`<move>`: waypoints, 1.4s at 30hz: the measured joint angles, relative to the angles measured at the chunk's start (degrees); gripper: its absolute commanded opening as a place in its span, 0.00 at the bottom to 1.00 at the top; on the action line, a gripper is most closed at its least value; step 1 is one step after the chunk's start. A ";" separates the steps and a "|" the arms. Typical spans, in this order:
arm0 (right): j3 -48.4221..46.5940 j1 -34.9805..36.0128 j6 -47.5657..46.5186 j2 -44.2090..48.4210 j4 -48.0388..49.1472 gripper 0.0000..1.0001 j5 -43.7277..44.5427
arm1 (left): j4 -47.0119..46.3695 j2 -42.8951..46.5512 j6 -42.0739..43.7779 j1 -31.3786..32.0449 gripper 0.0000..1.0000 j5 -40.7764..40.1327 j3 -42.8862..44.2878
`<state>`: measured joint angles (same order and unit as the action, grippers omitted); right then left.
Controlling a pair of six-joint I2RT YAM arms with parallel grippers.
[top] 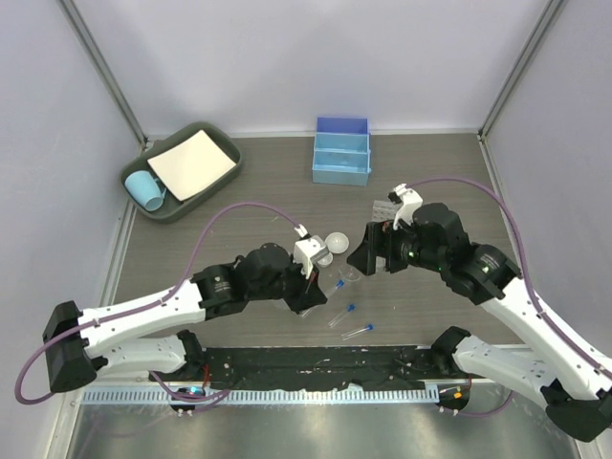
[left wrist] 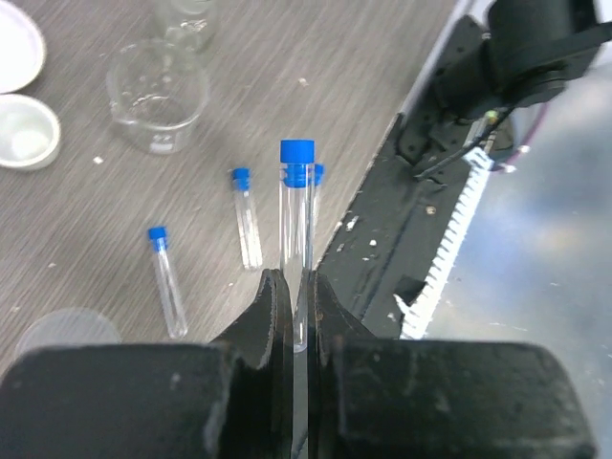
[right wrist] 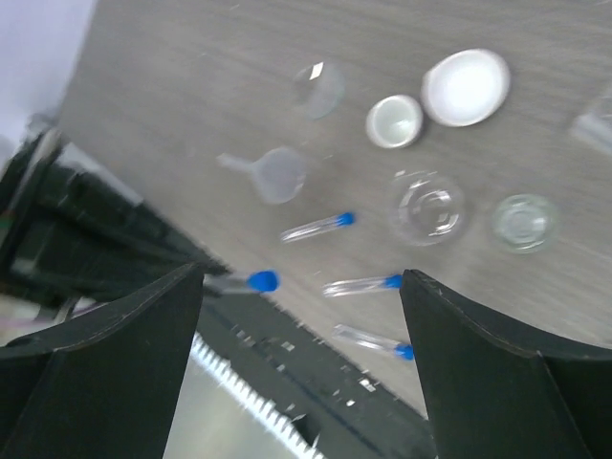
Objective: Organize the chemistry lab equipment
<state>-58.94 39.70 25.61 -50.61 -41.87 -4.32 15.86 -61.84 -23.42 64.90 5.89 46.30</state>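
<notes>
My left gripper (left wrist: 296,296) is shut on the lower end of a clear blue-capped tube (left wrist: 296,215), held above the table near its front edge (top: 308,287). Three more blue-capped tubes lie loose on the wood (right wrist: 316,227) (right wrist: 361,284) (right wrist: 375,341). Beyond them stand a small beaker (left wrist: 158,96) and a flask (right wrist: 524,222), with two round whitish dishes (right wrist: 466,87) (right wrist: 395,120) and a clear funnel (right wrist: 273,175). My right gripper (right wrist: 301,325) hangs open high above the tubes, nothing between its fingers (top: 378,251).
A grey tray (top: 206,196) at the back left holds a white sheet and a light-blue cup (top: 145,189). A light-blue divided box (top: 341,151) stands at the back centre. The black base rail (top: 316,363) runs along the near edge, in front of the held tube.
</notes>
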 measured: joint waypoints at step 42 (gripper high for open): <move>10.73 0.11 8.96 8.50 6.54 0.17 -34.53 | -34.25 -0.46 -3.63 -10.29 0.00 40.06 -10.27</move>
<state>-48.21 39.81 34.57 -42.11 -35.33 -38.85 -18.39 -62.30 -27.05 54.61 45.95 36.03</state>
